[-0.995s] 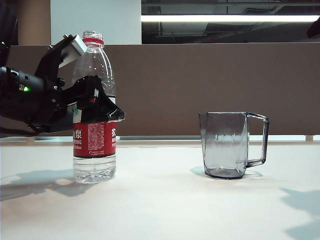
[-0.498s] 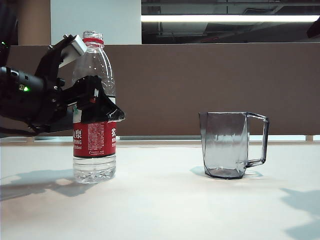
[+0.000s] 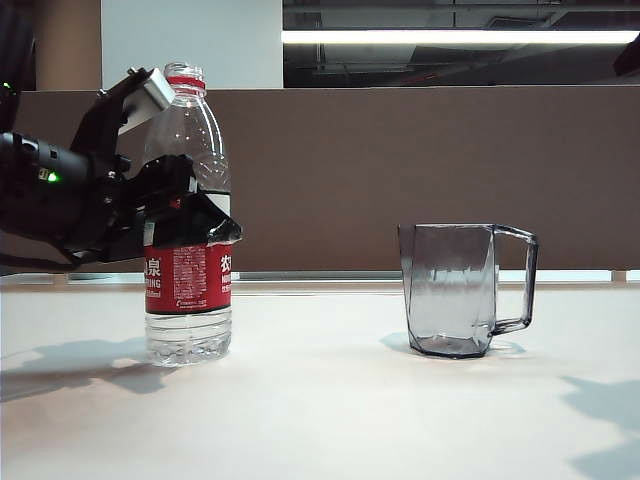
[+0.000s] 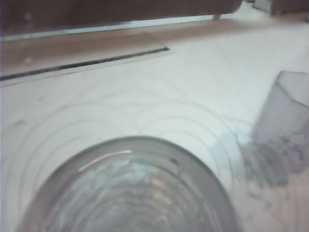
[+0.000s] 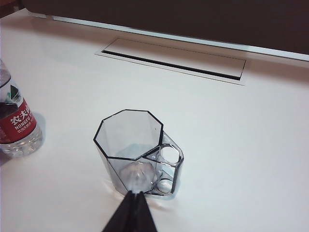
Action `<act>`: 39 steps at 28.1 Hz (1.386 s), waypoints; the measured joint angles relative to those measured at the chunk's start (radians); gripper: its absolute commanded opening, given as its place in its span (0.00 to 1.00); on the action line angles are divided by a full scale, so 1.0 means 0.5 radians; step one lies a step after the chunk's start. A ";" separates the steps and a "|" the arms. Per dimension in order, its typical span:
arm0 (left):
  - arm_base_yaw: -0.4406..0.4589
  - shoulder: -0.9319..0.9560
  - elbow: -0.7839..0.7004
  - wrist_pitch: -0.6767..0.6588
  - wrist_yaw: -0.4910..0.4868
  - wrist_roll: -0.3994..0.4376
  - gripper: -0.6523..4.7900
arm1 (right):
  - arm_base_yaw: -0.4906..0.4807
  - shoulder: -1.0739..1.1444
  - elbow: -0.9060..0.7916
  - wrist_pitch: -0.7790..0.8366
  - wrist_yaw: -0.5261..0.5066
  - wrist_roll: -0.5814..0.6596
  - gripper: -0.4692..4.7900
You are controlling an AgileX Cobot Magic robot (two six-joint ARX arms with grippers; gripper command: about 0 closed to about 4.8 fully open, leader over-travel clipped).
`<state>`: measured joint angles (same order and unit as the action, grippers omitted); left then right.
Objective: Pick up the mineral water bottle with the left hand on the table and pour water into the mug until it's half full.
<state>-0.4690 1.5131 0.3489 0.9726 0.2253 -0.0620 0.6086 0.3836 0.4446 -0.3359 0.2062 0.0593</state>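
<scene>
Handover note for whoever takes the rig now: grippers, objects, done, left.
Left gripper: jaws around the tall clear plastic bottle with red label, closing; firm grip not confirmed.
Right gripper: shut, empty, held off to the side of the smoky-grey faceted mug.
Bottle upright on the white table, cap off. Mug upright, empty, well apart from it.
Done: approach.
Left: lift, pour to half full.

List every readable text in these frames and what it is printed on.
"农夫" over "NONGFU": red label of the mineral water bottle, right wrist view.
"泉", "农": same label in the exterior view; the small print under them is too blurred to read.
Mug: no text.
</scene>
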 measured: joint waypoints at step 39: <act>-0.002 -0.005 0.048 -0.073 0.001 -0.001 0.55 | 0.000 0.001 0.000 -0.042 0.000 0.000 0.08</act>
<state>-0.4702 1.5105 0.3729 0.9360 0.2256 -0.0624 0.6086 0.3840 0.4446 -0.3569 0.2062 0.0593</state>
